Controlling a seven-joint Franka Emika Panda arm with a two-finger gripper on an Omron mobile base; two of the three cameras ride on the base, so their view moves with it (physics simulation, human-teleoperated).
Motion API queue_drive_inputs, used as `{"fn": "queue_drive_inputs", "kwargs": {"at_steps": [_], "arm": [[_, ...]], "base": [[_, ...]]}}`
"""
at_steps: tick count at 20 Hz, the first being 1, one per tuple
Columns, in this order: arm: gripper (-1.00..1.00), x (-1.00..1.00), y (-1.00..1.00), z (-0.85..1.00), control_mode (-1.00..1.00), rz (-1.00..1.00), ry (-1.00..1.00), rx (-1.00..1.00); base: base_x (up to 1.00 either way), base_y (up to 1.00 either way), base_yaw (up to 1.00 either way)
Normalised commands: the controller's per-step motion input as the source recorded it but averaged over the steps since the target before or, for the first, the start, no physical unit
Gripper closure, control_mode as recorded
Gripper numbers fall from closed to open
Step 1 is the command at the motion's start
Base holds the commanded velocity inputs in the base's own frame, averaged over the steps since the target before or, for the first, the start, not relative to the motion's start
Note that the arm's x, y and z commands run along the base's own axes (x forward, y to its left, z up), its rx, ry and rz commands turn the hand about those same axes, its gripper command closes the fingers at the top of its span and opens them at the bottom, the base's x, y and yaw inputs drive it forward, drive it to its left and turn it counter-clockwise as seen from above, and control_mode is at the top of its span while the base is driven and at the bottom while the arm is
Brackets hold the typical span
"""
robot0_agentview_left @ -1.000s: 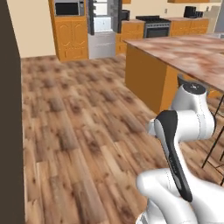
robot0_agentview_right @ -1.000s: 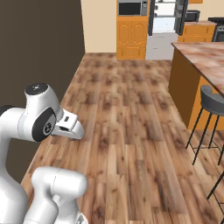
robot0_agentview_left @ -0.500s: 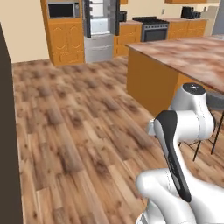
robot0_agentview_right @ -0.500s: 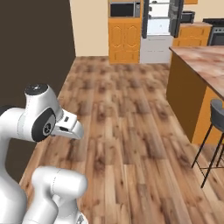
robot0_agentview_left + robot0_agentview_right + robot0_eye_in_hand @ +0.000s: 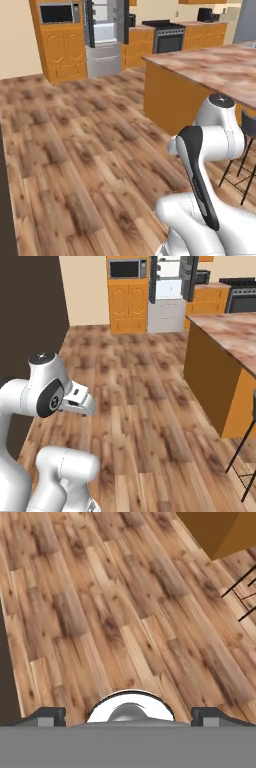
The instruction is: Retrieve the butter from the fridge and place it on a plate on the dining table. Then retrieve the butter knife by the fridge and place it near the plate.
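The fridge [image 5: 103, 61] [image 5: 167, 315] stands at the far end of the room with its upper doors swung open on a white inside. The dining table [image 5: 216, 68] [image 5: 231, 335], marble-topped, runs along the right. My gripper [image 5: 128, 713] hangs over bare wooden floor, folded close to the arm [image 5: 80, 401]. It is open: its two dark fingertips [image 5: 47, 714] stand wide apart with nothing between them. The butter, the plate and the butter knife are out of view.
A dark wall panel [image 5: 30, 321] [image 5: 5, 200] stands close on the left. A stool [image 5: 248, 121] [image 5: 247, 456] sits by the table's near side. Orange cabinets with a microwave [image 5: 57, 13] [image 5: 127, 268] and a stove [image 5: 167, 39] flank the fridge. Wooden floor stretches ahead.
The whole picture has shifted as the base moved: the fridge and cabinets have slid to the left in both base views and look nearer. The arm keeps its pose and the gripper stays open.
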Motion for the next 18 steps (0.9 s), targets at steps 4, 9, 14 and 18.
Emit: {"fn": "queue_drive_inputs", "kwargs": {"at_steps": [4, 9, 14, 18], "arm": [[-1.0, 0.0, 0.0, 0.0, 1.0, 0.0, 0.0, 0.0], [-1.0, 0.0, 0.0, 0.0, 1.0, 0.0, 0.0, 0.0], [-1.0, 0.0, 0.0, 0.0, 1.0, 0.0, 0.0, 0.0], [-1.0, 0.0, 0.0, 0.0, 1.0, 0.0, 0.0, 0.0]], "base": [[1.0, 0.64, -0.27], [1.0, 0.68, -0.27], [1.0, 0.74, -0.26], [1.0, 0.96, -0.24]]}}
